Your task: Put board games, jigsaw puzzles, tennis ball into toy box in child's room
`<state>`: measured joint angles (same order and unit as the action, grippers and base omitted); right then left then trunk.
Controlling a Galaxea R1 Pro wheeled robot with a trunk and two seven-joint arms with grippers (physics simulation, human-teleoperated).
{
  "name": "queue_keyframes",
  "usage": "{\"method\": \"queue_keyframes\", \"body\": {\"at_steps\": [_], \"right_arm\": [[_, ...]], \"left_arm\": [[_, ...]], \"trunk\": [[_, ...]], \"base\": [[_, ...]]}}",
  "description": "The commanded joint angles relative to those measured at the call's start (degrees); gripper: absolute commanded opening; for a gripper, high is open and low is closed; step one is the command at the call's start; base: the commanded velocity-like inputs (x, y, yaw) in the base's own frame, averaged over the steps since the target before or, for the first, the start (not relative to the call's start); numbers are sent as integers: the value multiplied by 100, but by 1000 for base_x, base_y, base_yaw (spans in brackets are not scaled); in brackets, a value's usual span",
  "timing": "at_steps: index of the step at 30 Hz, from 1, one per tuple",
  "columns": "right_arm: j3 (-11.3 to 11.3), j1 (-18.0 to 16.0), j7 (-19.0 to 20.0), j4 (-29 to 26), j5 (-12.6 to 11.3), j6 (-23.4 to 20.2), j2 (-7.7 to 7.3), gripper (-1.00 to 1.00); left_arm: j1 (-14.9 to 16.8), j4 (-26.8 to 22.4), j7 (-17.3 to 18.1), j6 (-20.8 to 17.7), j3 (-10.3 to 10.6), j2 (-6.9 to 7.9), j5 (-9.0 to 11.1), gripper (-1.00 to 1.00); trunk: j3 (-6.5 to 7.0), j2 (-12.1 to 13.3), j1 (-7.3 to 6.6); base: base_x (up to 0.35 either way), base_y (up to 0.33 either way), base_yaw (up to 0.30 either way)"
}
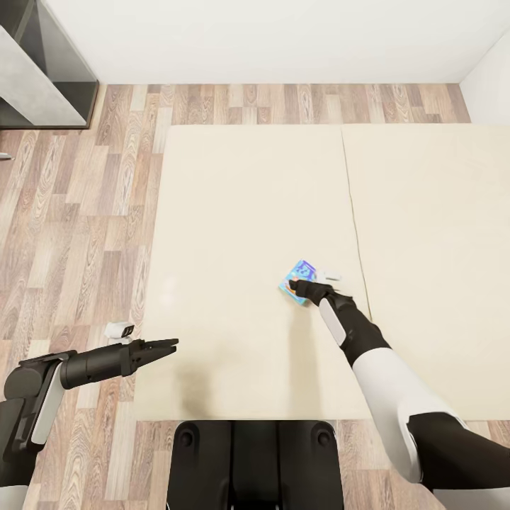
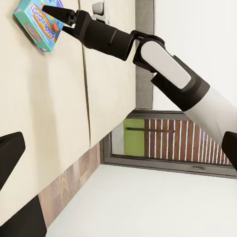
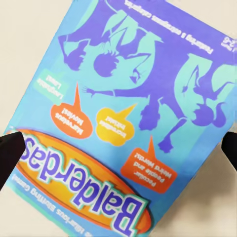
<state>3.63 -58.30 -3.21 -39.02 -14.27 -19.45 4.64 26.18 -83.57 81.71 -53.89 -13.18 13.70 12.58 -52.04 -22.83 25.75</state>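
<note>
Bright blue and teal with purple silhouettes of people and orange speech bubbles, the board game (image 1: 298, 280) lies flat on the cream bed (image 1: 248, 212), close to the seam that splits the bed into two halves and nearer the bed's front edge than its far edge. The right gripper (image 1: 306, 287) reaches over the box from the front, its fingers spread apart with one dark fingertip (image 3: 10, 155) on each side of the printed lid, nothing clamped between them; from the left wrist view the same gripper (image 2: 58, 16) shows its two prongs parted right at the box (image 2: 39, 25). The right gripper's small white camera (image 1: 331, 276) sits just beside the game, toward the seam. The left gripper (image 1: 164, 348) hangs at the bed's front left corner, over the edge, fingers spread wide apart and holding nothing. Wood-plank floor (image 1: 78, 234) surrounds the bed, and a grey cabinet (image 1: 39, 78) stands beyond its far left corner.
</note>
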Motion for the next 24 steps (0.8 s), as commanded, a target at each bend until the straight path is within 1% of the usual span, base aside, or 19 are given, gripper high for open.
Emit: {"method": "queue_keyframes", "body": {"at_steps": [1, 9, 16, 21, 24], "right_arm": [[30, -6, -33, -9, -50, -27, -1, 100], [50, -21, -31, -9, -49, -41, 16, 100], [50, -24, -31, -9, -49, -41, 12, 100], [54, -24, -31, -9, -49, -42, 19, 100], [51, -24, -31, -9, -51, -42, 19, 100]], "left_arm": [[1, -1, 13, -60, 0, 2, 8, 100], [1, -1, 19, -60, -2, 1, 8, 100], [1, -1, 20, -60, -144, 1, 8, 100], [1, -1, 20, -60, -163, 1, 8, 100], [1, -1, 20, -60, -166, 1, 8, 100]], "trunk": [[-6, -9, 3], [-6, -9, 3], [-6, -9, 3], [-6, -9, 3], [-6, -9, 3]], "base": [[0, 0, 0], [0, 0, 0], [0, 0, 0], [0, 11, 0], [0, 142, 0]]}}
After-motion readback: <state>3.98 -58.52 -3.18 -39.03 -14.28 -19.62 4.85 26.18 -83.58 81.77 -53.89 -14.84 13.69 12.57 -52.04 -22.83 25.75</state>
